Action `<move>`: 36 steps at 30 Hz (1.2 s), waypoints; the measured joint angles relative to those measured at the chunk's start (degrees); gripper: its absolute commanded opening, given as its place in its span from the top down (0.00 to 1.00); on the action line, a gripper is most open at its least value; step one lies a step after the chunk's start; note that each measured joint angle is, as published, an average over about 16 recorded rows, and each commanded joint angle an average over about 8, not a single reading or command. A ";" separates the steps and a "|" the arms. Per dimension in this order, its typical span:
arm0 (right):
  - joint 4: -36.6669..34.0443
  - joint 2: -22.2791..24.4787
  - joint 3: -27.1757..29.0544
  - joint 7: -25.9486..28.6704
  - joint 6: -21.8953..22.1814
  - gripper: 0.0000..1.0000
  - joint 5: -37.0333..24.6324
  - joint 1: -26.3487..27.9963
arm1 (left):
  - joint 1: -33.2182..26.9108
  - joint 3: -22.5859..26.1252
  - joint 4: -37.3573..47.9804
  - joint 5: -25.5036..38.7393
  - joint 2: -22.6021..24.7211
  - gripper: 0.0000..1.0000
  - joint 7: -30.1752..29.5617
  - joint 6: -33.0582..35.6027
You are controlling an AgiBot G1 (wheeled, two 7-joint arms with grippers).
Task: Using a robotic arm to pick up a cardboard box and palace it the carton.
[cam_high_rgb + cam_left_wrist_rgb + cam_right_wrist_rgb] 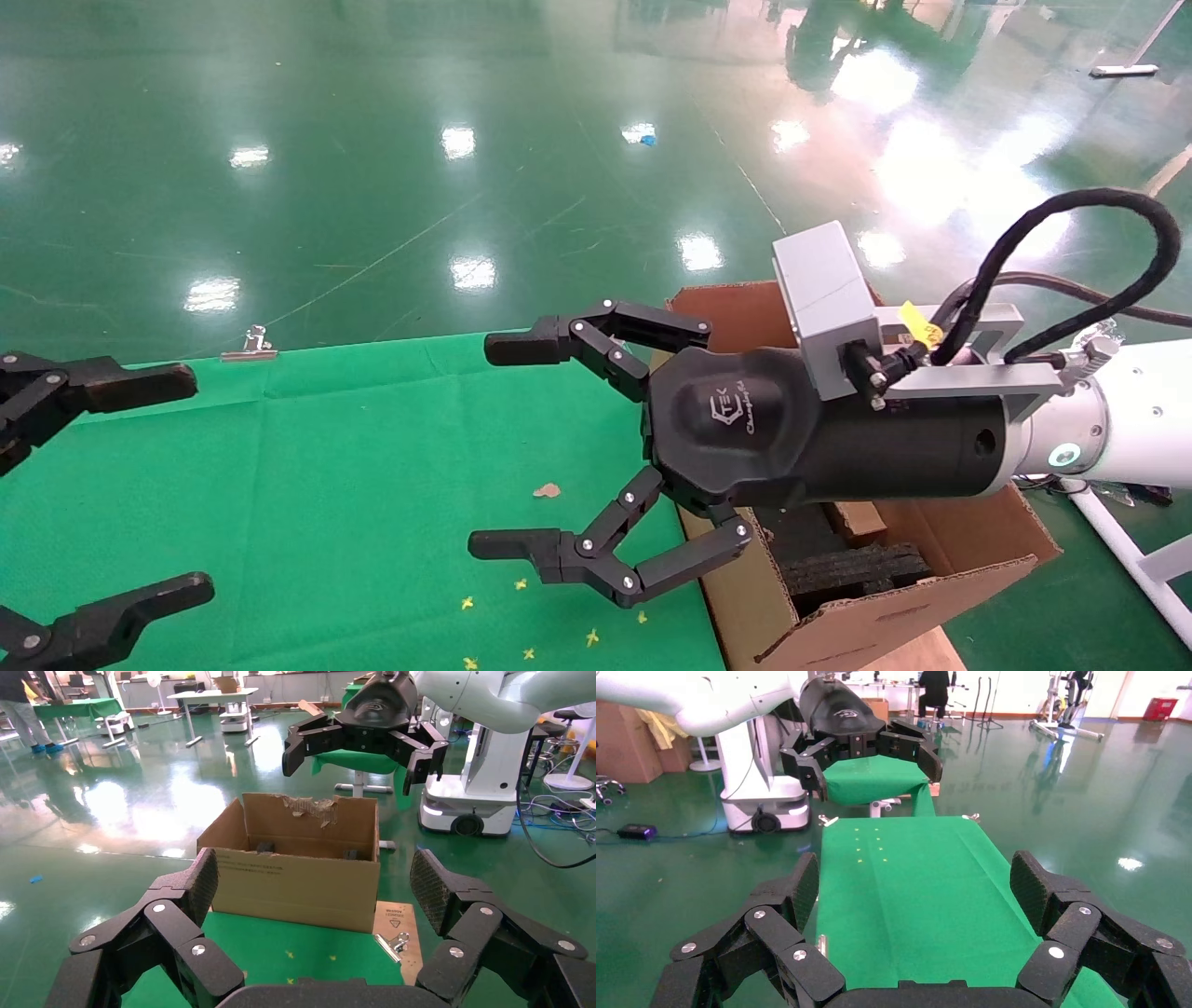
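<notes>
i count one carton point(941, 545) at about 4 o'clock in my head view, flaps up and one torn ragged, holding black foam inserts point(852, 564) and a small brown cardboard box point(857, 520) tucked beside them. the right gripper point(507, 445) on the robotic arm point(1127, 424) hangs over the green cloth point(372, 466) beside the carton's near wall, fingers spread wide and empty. at 9 o'clock i see the left gripper point(140, 485), also spread wide, holding nothing.
</notes>
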 measured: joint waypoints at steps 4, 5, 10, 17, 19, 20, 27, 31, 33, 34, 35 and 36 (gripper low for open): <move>-0.15 -0.03 -0.18 0.03 0.05 0.00 -0.09 0.16 | 0.00 0.00 0.00 0.00 0.00 0.00 0.00 0.00; -0.18 -0.04 -0.22 0.04 0.06 0.00 -0.11 0.19 | 0.00 0.00 0.00 0.00 0.00 0.00 0.00 0.00; -0.30 -0.07 -0.37 0.07 0.09 0.00 -0.18 0.32 | 0.00 0.00 0.00 0.00 0.00 0.00 0.00 0.01; -0.40 -0.09 -0.50 0.10 0.12 0.00 -0.22 0.43 | 0.00 -0.01 0.00 0.00 0.00 0.00 0.00 0.01; -0.42 -0.10 -0.53 0.11 0.12 0.00 -0.23 0.45 | 0.00 -0.01 0.00 0.00 0.00 0.00 0.00 0.01; -0.43 -0.10 -0.54 0.11 0.13 0.00 -0.23 0.46 | 0.00 -0.01 0.00 0.00 0.00 0.00 0.00 0.01; -0.47 -0.13 -0.59 0.13 0.15 0.00 -0.25 0.50 | 0.00 -0.01 0.00 0.00 0.00 0.00 0.00 0.01; -0.49 -0.13 -0.60 0.14 0.16 0.00 -0.27 0.52 | 0.00 -0.01 0.00 0.00 0.00 0.00 0.00 0.01; -0.50 -0.14 -0.61 0.14 0.17 0.00 -0.27 0.52 | 0.00 -0.01 0.00 0.00 0.00 0.00 0.00 0.01; -0.50 -0.14 -0.61 0.14 0.17 0.00 -0.27 0.53 | 0.00 -0.01 0.00 0.00 0.00 0.00 0.00 0.01; -0.51 -0.14 -0.62 0.14 0.17 0.00 -0.28 0.53 | 0.00 -0.01 0.00 0.00 0.00 0.00 0.00 0.01; -0.51 -0.14 -0.62 0.14 0.17 0.00 -0.28 0.53 | 0.00 -0.01 0.00 0.00 0.00 0.00 0.00 0.01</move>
